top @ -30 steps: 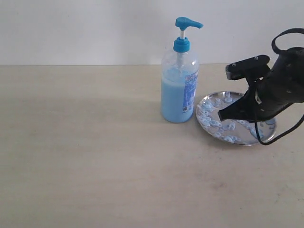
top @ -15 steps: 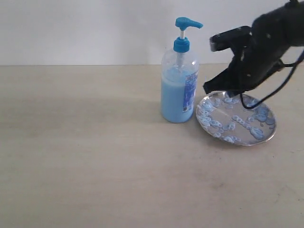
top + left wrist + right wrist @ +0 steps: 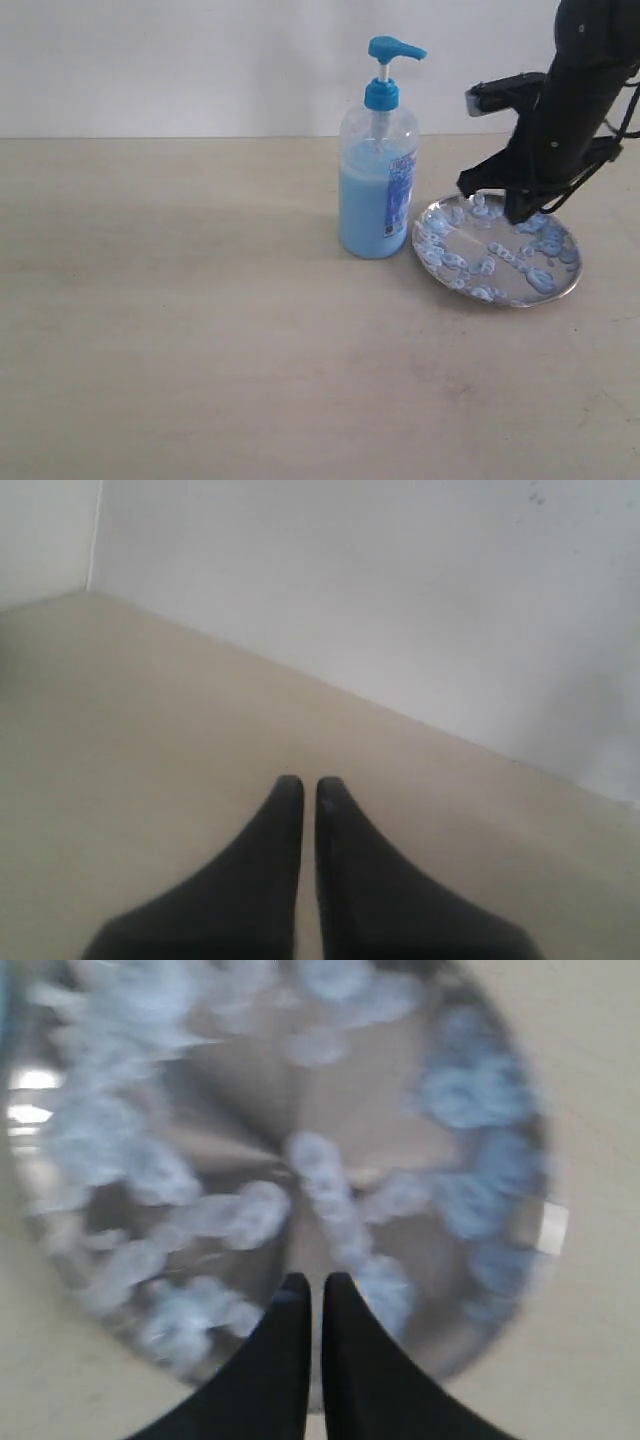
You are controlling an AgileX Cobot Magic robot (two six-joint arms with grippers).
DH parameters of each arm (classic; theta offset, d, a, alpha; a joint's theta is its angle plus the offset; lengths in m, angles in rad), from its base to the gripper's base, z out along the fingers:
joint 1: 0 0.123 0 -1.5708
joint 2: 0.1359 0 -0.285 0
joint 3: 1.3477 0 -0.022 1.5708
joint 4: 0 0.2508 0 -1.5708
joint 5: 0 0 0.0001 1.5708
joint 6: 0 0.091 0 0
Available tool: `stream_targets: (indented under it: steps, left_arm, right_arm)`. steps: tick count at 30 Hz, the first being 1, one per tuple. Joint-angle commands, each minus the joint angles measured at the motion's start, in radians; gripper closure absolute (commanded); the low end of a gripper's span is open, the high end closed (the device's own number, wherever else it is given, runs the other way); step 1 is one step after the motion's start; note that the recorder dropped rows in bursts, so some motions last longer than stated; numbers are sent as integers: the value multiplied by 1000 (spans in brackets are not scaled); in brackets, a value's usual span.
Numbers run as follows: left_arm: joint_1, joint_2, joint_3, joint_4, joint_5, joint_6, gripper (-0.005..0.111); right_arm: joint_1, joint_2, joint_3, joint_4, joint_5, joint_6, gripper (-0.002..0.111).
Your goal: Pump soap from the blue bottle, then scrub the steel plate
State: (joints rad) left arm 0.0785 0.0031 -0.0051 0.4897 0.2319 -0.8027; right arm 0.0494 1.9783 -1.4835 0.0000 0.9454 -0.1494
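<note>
The blue bottle (image 3: 377, 170) stands upright on the table, its blue pump head up and milky light blue soap (image 3: 362, 210) filling its lower half. Just right of it lies the steel plate (image 3: 497, 249), speckled with pale blue soapy blobs; the right wrist view shows the plate (image 3: 250, 1110) from above, blurred. My right gripper (image 3: 498, 205) hangs over the plate's far side, shut with nothing between its fingers; in the right wrist view the right gripper (image 3: 312, 1282) points down at the plate's inside. My left gripper (image 3: 308, 785) is shut and empty over bare table, out of the exterior view.
The beige tabletop (image 3: 180, 320) stretches wide to the left and front of the bottle. A white wall (image 3: 200, 60) backs the table. The left wrist view shows table meeting that wall (image 3: 400, 600).
The right arm rose from low over the plate's near side, swung toward the bottle, and now stands more upright over the plate's far side. Bottle and plate have not moved.
</note>
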Motion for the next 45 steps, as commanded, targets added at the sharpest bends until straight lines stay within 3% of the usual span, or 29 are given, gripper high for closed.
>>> stream_targets:
  steps: [1,5,8,9,11,13,14,16,18,19,21,23,25,27,29,35,40,45]
  left_arm:
    - [-6,-3,5,-206,70,-7,103]
    - [-6,-3,5,-433,70,-7,103]
    - [-6,-3,5,-458,70,-7,103]
    - [-6,-3,5,-458,70,-7,103]
    - [-6,-3,5,-458,70,-7,103]
    - [-6,-3,5,-456,70,-7,103]
    - [-6,-3,5,-457,68,-7,103]
    - [-6,-3,5,-457,68,-7,103]
    - [-6,-3,5,-457,68,-7,103]
    - [-6,-3,5,-457,68,-7,103]
    - [-6,-3,5,-457,68,-7,103]
    - [-6,-3,5,-457,68,-5,103]
    - [-6,-3,5,-457,68,-5,103]
    - [-6,-3,5,-457,68,-5,103]
    - [-6,-3,5,-457,68,-5,103]
    - [-6,-3,5,-457,62,-5,103]
    - [-6,-3,5,-457,62,-5,103]
    - [-6,-3,5,-457,62,-5,103]
  right_arm:
    - [20,22,-3,168,276,-300,108]
    - [-11,22,-7,-227,194,68,108]
    - [-20,22,-17,-226,-69,229,108]
    - [-11,22,-17,-142,-142,158,108]
    - [14,23,-17,69,-126,-103,108]
    - [34,23,-13,181,75,-399,108]
    - [39,23,-11,155,158,-441,108]
    - [37,29,-5,-29,107,-297,108]
    - [19,48,-7,-268,-71,67,108]
    - [11,57,-7,-323,-179,283,108]
    - [13,68,-5,-260,-329,411,108]
    - [43,79,-5,-131,-283,178,108]
    - [70,86,-5,-86,-54,-141,108]
    - [66,86,9,-86,138,-89,108]
    - [42,34,64,-69,144,32,108]
    - [-20,-556,392,70,-292,-71,108]
    - [-28,-1069,838,96,-735,-90,108]
    - [-28,-1457,1158,127,-842,-77,108]
